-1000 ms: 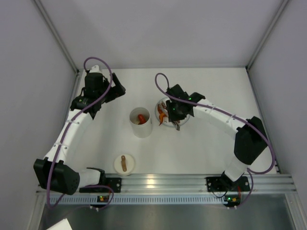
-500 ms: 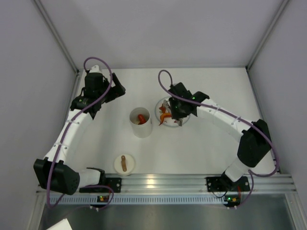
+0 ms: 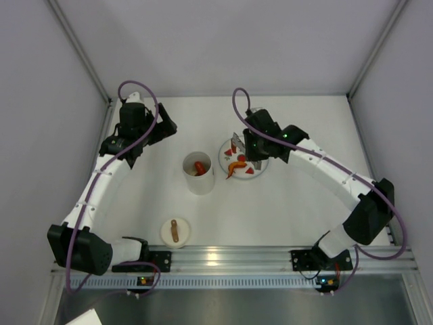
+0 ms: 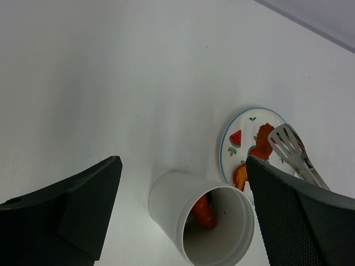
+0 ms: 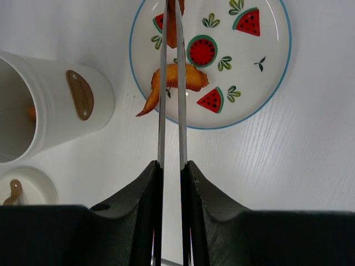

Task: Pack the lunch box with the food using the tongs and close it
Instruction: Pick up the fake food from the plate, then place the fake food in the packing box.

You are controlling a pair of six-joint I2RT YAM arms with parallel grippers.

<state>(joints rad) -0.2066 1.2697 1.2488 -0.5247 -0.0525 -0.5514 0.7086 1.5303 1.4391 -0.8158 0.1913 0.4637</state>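
Note:
The lunch box [image 3: 198, 177] is a white cup standing open left of the plate, with a red food piece [image 3: 199, 166] inside; the left wrist view looks into the lunch box [image 4: 166, 208] at that red piece [image 4: 204, 211]. Its lid [image 3: 175, 231] lies near the front rail. My right gripper [image 3: 249, 145] is shut on the tongs [image 5: 163, 100]. Their tips [image 4: 285, 143] reach over the plate [image 3: 260, 164], with an orange-red strip [image 5: 172, 34] between the arms. Another orange piece [image 5: 191, 79] lies on the plate beneath them. My left gripper [image 4: 183, 166] hangs open and empty behind the cup.
The plate [image 5: 272, 94] carries watermelon prints and a blue rim. The lid [image 5: 25, 194] shows at the bottom left of the right wrist view. Grey walls enclose the table on three sides, and a metal rail [image 3: 230, 257] runs along the near edge.
My right arm has moved toward the far side and turned, swinging the tongs' tips across the plate. Its jaws have squeezed the tongs a little tighter. The left arm has not moved.

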